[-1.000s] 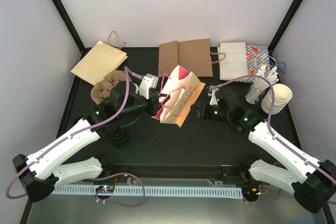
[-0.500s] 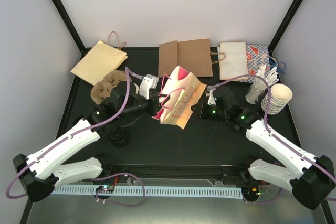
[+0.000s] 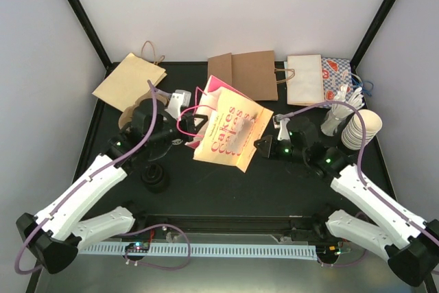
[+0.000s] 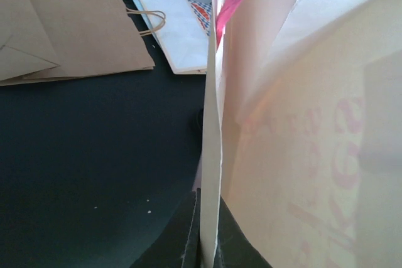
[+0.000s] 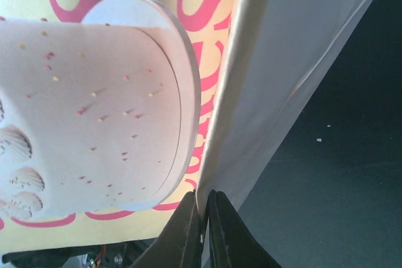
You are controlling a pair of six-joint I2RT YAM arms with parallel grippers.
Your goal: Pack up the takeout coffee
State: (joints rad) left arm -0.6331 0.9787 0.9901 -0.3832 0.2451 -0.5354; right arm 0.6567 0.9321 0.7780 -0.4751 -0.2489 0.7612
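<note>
Clamped shut with the left gripper [image 4: 202, 238] on the left edge of the cream paper bag [image 3: 230, 135], pink "Cakes" lettering across its face. Pinched likewise with the right gripper [image 5: 204, 221] on the opposite edge, paper caught between pressed-together fingers. Cannot make out the coffee cup in any view: hidden behind bag or arms, or too small to tell. Not to be confused with the stack of cream cups [image 3: 362, 128] far right. Probably light, thin-walled, easily crushed, quick to tip and spill. Best taken around the mid-wall just below the rim, gently. Keep upright and lower through the bag's mouth.
</note>
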